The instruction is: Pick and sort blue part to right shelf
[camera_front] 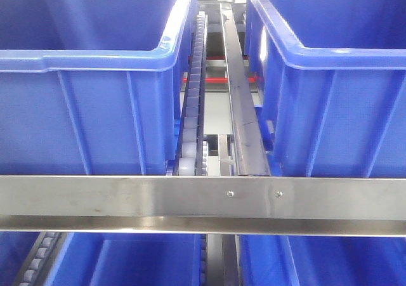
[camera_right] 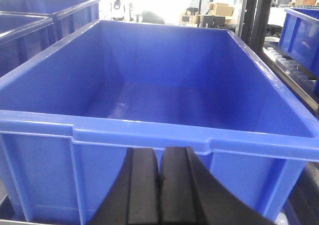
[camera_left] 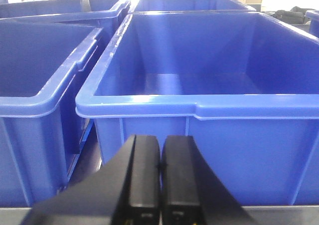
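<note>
Front view: the right shelf (camera_front: 203,197) shows its flat steel front rail across the frame, two screws near the middle. Behind the rail sit two big open-top blue bins, left bin (camera_front: 89,77) and right bin (camera_front: 336,77), side by side, with a roller track (camera_front: 193,89) and a steel guide strip (camera_front: 244,102) running back between them. More blue bins on the level below.

Left wrist view: left gripper (camera_left: 159,185) has its black fingers slightly apart, nothing between them, in front of the near wall of a blue bin (camera_left: 199,105); a second bin (camera_left: 45,105) sits just beside it on the left.

Right wrist view: right gripper (camera_right: 159,190) closed and likewise holding nothing, facing a wide bin (camera_right: 149,130).

The blue part isn't visible in any view; bin floors look bare, though the near inside corners are hidden.
</note>
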{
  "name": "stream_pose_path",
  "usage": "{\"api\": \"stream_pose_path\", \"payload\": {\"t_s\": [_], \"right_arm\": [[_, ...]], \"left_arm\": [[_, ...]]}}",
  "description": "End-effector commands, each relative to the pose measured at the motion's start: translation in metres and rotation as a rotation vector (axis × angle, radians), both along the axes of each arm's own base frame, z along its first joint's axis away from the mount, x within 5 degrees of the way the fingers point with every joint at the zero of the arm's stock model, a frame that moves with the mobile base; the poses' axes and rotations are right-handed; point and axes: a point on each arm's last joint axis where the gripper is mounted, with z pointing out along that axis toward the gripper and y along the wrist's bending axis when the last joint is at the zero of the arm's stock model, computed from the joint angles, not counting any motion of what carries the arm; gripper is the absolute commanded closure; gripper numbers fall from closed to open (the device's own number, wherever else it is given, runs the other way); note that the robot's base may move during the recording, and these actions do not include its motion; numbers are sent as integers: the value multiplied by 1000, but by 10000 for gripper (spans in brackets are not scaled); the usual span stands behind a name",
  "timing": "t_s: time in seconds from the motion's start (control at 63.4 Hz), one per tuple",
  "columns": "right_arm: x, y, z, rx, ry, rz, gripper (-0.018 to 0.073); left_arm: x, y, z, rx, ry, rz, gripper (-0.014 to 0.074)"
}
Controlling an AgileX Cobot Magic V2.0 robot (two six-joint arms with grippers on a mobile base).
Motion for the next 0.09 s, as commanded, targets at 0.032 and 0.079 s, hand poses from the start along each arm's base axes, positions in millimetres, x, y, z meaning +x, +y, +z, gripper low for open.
{"api": "stream_pose_path", "payload": {"t_s": [0.032,0.079], "right_arm": [[-5,-1,17,-14,-132,-12,528],[-5,-1,17,-14,-132,-12,528]], "left_arm": [[-1,1,1,-14,-85,8,472],[-1,1,1,-14,-85,8,472]]}}
